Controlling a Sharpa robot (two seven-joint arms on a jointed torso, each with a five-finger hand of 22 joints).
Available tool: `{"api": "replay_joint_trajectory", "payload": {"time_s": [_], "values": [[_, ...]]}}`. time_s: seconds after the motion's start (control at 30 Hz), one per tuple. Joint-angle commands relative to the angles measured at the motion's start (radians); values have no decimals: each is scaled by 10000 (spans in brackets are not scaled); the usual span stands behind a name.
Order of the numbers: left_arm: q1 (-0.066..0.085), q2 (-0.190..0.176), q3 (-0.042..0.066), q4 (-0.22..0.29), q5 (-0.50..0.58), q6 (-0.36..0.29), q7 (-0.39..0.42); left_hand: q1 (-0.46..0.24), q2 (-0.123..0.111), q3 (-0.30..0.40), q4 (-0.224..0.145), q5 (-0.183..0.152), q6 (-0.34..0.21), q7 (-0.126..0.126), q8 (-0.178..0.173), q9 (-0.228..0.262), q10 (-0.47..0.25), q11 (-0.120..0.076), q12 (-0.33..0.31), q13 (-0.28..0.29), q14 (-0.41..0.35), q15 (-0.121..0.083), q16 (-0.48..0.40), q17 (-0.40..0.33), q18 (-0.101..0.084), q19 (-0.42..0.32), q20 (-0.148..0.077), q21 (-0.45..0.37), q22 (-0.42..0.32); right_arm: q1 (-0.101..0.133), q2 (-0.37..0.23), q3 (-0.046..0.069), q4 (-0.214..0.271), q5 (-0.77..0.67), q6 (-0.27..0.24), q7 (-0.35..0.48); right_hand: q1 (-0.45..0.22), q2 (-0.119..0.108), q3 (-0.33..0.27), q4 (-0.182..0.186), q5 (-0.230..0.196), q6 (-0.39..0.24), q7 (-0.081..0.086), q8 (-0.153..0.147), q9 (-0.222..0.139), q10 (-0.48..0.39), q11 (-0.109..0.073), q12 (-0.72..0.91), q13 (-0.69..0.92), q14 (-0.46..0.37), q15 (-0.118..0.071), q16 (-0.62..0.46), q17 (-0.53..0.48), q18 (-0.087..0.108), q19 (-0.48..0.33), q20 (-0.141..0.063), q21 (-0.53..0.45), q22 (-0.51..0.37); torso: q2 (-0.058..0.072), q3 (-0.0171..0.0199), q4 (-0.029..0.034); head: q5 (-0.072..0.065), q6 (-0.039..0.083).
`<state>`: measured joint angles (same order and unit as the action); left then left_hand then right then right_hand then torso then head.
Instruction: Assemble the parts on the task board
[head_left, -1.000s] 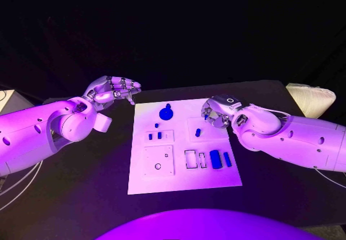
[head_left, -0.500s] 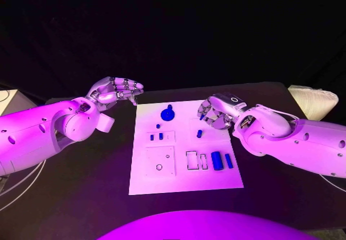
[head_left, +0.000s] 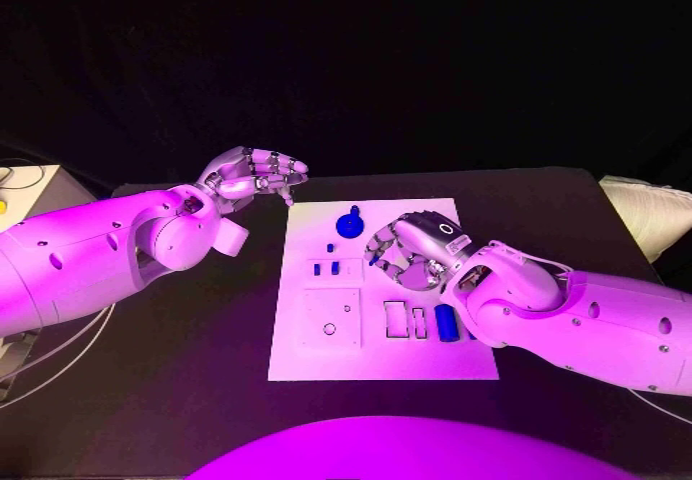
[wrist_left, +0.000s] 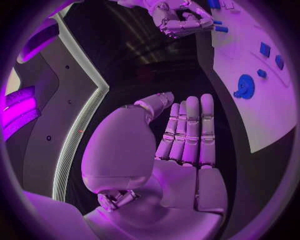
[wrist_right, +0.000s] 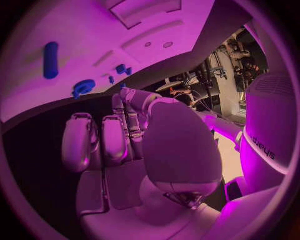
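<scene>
Early in the assembly, by the look of it: on the task board (head_left: 378, 362) a round blue part (head_left: 351, 222) near the far edge, two small blue pieces (head_left: 327, 267) side by side, and a blue cylinder (head_left: 446, 320) lying loose next to narrow open slots (head_left: 405, 319). Square recess (head_left: 330, 318) on the board's left side apparently not yet filled. Most seating judged left to do

Right hand (head_left: 411, 250) raised over the middle of the board, fingers bent downward; cannot tell whether clamped on a part, nor what lies beneath. Left hand (head_left: 260, 175) off the board, above the bench (head_left: 173, 400) by the board's far left corner; in the left wrist view fingers stretched side by side, thumb apart, nothing held

Pale bundle (head_left: 656, 215) at the bench's right end, well apart from the work. Main obstruction: right forearm across the board's near right part, covering whatever lies beside the cylinder
</scene>
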<state>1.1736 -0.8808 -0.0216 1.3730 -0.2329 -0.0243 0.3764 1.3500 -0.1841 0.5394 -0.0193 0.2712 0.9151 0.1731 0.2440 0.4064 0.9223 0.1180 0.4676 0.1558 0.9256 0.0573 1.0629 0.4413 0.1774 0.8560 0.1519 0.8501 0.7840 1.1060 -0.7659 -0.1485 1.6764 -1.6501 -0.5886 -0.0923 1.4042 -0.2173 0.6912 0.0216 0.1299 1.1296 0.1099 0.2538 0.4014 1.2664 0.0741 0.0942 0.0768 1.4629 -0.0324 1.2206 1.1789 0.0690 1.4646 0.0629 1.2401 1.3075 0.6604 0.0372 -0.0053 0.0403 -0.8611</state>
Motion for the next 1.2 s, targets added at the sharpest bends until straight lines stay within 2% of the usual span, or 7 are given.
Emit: {"api": "replay_joint_trajectory", "payload": {"time_s": [0.03,0.2,0.43,0.6,0.8,1.1,1.2], "values": [[0,51,7,28,76,190,29,49,33,-10,-25,-42,6,29,-34,8,39,60,-55,-15,-46,2,-39,-9,62,80,6,-67,-17,-189,282,-34,-68,-672,117,-123,-51,83,19,-78,65,-11,50,13,12,364,-277,-11,19,419,-42,62,1,-69,214,-33,79,530,6,-1,7,216,-69],[0,98,5,49,53,181,20,49,33,-10,-25,-42,6,29,-34,8,39,60,-55,-15,-46,2,-39,-9,62,80,6,-67,-17,-410,600,-87,-192,-961,390,-434,-58,87,23,-82,68,-15,55,11,15,365,-274,-19,20,417,-39,57,-10,-70,215,-32,87,538,2,-6,7,307,-115],[0,154,4,56,19,167,9,56,31,-13,-30,-41,4,33,-40,6,40,63,-68,-26,-45,5,-47,-14,61,85,7,-73,-21,-633,884,-167,-306,-1299,777,-723,-76,91,24,-86,70,-19,62,8,21,368,-270,-31,22,417,-34,60,-19,-81,231,-29,150,583,1,14,-14,484,-115],[0,193,3,49,11,175,7,56,31,-13,-30,-41,4,33,-40,6,40,63,-68,-26,-45,5,-47,-14,61,85,7,-73,-21,-760,1048,-214,-360,-1432,921,-839,-76,91,24,-86,70,-19,62,8,21,368,-270,-31,22,417,-34,60,-19,-81,231,-29,150,583,9,21,-4,585,-115],[0,223,3,38,15,208,-13,61,36,-17,-29,-41,9,35,-43,6,49,66,-80,-37,-43,8,-55,-20,60,91,9,-81,-26,-850,1150,-248,-415,-1509,1131,-938,-87,95,27,-93,76,-21,66,7,26,371,-267,-40,23,418,-32,68,-19,-81,230,-27,152,587,9,15,-1,620,-115],[0,234,2,14,24,256,-43,60,39,-19,-27,-38,10,37,-46,6,51,68,-88,-43,-42,10,-59,-24,60,93,10,-86,-29,-909,1179,-268,-422,-1678,1141,-1132,-95,95,28,-96,79,-23,69,6,28,371,-265,-46,24,419,-30,73,-19,-83,234,-26,170,601,7,12,8,683,-115],[0,239,2,-2,24,267,-49,60,39,-19,-27,-38,10,37,-46,6,51,68,-88,-43,-42,10,-59,-24,60,93,10,-86,-29,-916,1178,-269,-416,-1700,1143,-1153,-95,95,28,-96,79,-23,69,6,28,371,-265,-46,24,419,-30,73,-19,-83,234,-26,170,601,9,12,-7,681,-115]]}}
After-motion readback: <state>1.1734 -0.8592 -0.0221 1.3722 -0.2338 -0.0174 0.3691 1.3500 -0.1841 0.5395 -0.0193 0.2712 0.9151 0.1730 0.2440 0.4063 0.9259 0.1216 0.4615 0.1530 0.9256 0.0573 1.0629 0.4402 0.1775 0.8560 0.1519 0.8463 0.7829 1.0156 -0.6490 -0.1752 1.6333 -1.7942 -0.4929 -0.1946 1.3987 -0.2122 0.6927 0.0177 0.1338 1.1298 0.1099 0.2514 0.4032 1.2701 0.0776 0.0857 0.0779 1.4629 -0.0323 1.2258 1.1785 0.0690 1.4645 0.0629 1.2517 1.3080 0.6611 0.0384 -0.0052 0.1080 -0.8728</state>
